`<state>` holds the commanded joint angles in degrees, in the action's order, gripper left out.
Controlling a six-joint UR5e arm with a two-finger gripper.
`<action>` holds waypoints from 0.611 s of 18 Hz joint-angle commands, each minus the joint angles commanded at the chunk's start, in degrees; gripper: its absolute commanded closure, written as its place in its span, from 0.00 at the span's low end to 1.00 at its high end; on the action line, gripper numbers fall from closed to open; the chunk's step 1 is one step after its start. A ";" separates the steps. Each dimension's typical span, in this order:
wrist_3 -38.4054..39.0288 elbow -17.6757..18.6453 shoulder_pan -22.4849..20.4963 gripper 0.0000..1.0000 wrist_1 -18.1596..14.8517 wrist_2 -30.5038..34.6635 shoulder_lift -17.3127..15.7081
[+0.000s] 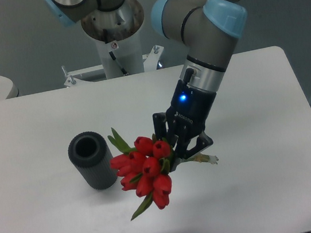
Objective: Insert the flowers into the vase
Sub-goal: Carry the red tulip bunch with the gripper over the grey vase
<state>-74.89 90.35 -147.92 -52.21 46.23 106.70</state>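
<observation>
The flowers (pixel 144 170), a tight bunch of red tulip buds with green leaves, hang in the air above the table (pixel 265 153), with the buds pointing down and to the left of the pincer (pixel 179 149). The pincer is clamped on the pale stems, whose cut ends stick out on its right side. Its fingertips are mostly hidden behind the leaves and buds, so the exact line of contact is hard to make out. There is a row of small white lettering on the black body of the pincer (too small to read), and a blue light glows just above it on the wrist. A small red-and-white sticker sits on the arm's base post (pixel 115 47) far above and left of the pincer; nothing on it is legible. The vase (pixel 91 160), a dark grey ribbed cylinder, stands upright on the table to the left of the pincer, just beside the nearest buds, with its mouth open. The arm (pixel 212 27) is cut off at the top edge
</observation>
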 joint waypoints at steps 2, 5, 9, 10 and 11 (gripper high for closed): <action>0.18 0.44 1.14 0.85 0.44 -0.09 -0.09; 5.35 0.09 2.28 0.85 0.88 -0.09 -0.61; 12.64 0.00 3.60 0.84 1.84 0.09 -2.20; 14.14 0.09 4.30 0.84 2.63 0.26 -2.28; 15.37 0.09 5.09 0.84 3.59 0.26 -2.37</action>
<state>-59.51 90.44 -142.83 -48.61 46.49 104.33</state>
